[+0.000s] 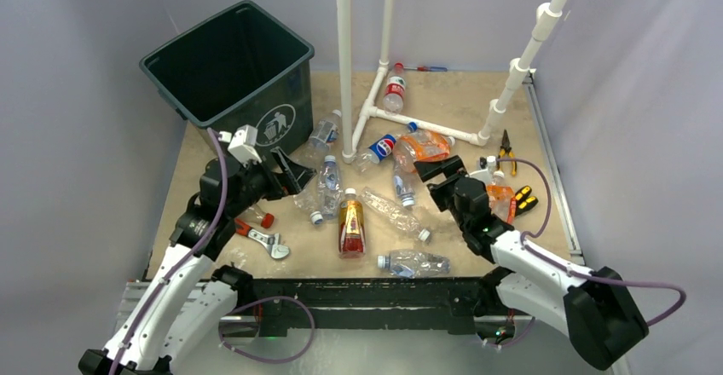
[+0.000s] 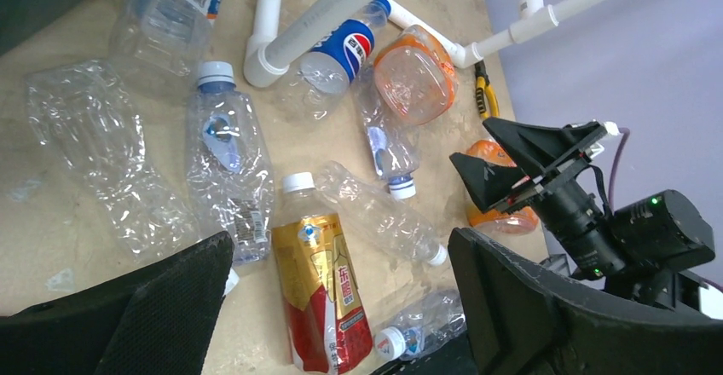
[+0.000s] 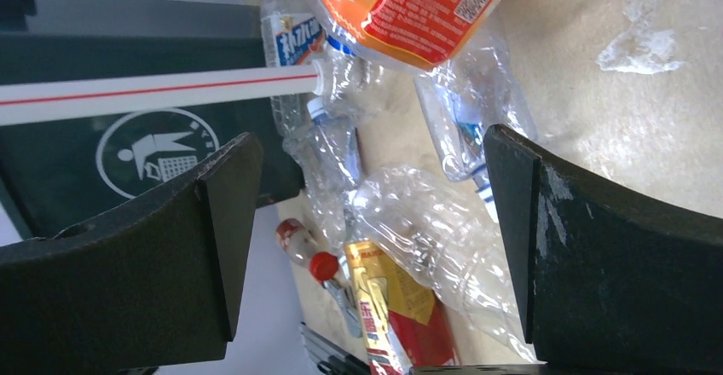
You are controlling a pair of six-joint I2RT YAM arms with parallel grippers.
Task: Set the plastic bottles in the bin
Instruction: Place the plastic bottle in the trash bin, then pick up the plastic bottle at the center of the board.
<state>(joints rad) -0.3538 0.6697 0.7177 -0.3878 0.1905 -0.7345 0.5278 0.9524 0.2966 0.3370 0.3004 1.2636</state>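
Several plastic bottles lie scattered on the tan tabletop. An amber-and-red labelled one (image 1: 351, 226) (image 2: 320, 294) lies in the middle, beside a crushed clear one (image 1: 392, 212) (image 3: 426, 239). A blue-labelled one (image 1: 378, 150) and an orange one (image 1: 424, 145) lie near the pipes. The dark green bin (image 1: 256, 111) (image 3: 77, 162) stands upright at the far left. My left gripper (image 1: 294, 177) (image 2: 339, 251) hovers open just right of the bin, near the clear bottles, and holds nothing. My right gripper (image 1: 439, 183) (image 3: 373, 145) hangs open over the clear bottles right of centre, also holding nothing.
A white pipe frame (image 1: 344, 60) rises from the table's far middle, with bottles around its base. A red-handled wrench (image 1: 264, 239) lies near the left arm. Yellow-handled pliers (image 1: 506, 149) lie at the right edge, and another orange bottle (image 1: 501, 200) sits under the right arm.
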